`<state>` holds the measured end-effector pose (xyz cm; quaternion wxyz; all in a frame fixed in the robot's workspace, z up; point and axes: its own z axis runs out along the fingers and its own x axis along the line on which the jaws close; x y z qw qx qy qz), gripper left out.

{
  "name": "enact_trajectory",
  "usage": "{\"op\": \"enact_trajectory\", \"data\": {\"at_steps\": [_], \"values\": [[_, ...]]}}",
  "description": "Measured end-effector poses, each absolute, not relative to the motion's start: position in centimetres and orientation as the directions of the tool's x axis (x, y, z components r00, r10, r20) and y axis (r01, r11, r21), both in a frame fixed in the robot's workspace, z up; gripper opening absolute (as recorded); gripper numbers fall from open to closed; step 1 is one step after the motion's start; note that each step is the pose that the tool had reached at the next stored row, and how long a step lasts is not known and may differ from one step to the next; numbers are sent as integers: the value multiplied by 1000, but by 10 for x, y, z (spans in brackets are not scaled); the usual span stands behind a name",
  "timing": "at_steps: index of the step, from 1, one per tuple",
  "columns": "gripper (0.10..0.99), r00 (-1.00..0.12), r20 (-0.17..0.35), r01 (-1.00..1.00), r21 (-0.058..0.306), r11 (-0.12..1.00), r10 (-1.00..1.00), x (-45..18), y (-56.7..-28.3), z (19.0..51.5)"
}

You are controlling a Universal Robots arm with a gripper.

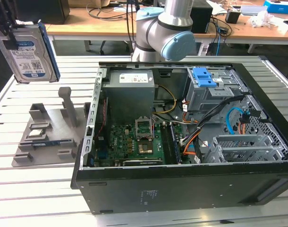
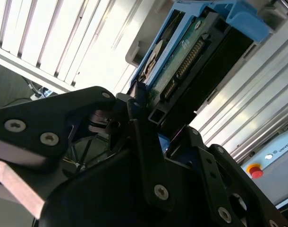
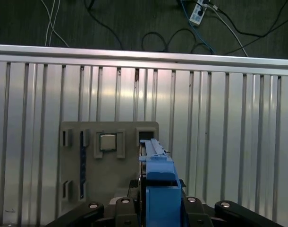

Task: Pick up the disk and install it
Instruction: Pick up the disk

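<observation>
The slatted aluminium table [image 1: 40, 189] carries one open black computer case [image 1: 182, 189], lying on its side with the motherboard [image 1: 130, 142] exposed. One robot arm [image 1: 167, 28] stands behind it. Inside the case, toward the exterior view's right, sits the grey drive cage [image 1: 210, 101] with one blue latch [image 1: 204, 77] on top.

On the table at the exterior view's left lies one grey fixture plate [image 1: 45, 137], with an upright post and several pockets.

There is one disk [image 1: 29, 52]. It hangs in the air above that plate, roughly on edge and a little tilted, its blue-and-white label facing the exterior camera. It is clear of the plate and well apart from the drive cage. In the second wrist view the one gripper [image 2: 153, 116] is clamped on the disk's [image 2: 182, 61] end, its black fingers gripping the disk and its blue carrier frame across their faces. The first wrist view looks down past the carrier [image 3: 158, 189] onto the plate [image 3: 111, 179].

One small square chip [image 3: 107, 142] rests in a pocket of the plate, just beside a slot that holds a dark blue memory stick.

As I judge it, the pick-up is done and the carry is in hand, with the install not yet begun. Installing calls for the carrier frame squared to a bay of the cage and kept clear of the loose cables beside it.
</observation>
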<state>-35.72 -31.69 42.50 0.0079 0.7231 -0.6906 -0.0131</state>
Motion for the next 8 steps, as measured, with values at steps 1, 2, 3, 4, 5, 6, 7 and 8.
{"op": "enact_trajectory", "data": {"at_steps": [1,2,3,4,5,6,7,8], "values": [[369,46,-8,-999,30,-46,-999,-357,-317,427],[369,46,-8,-999,30,-46,-999,-357,-317,430],[369,46,-8,-999,30,-46,-999,-357,-317,434],[369,46,-8,-999,30,-46,-999,-357,-317,438],[369,46,-8,-999,29,-46,-999,-357,-317,442],[369,46,-8,-999,30,-46,-999,-357,-317,446],[369,46,-8,-999,30,-46,-999,-357,-317,449],[369,46,-8,-999,30,-46,-999,-357,-317,451]]}}
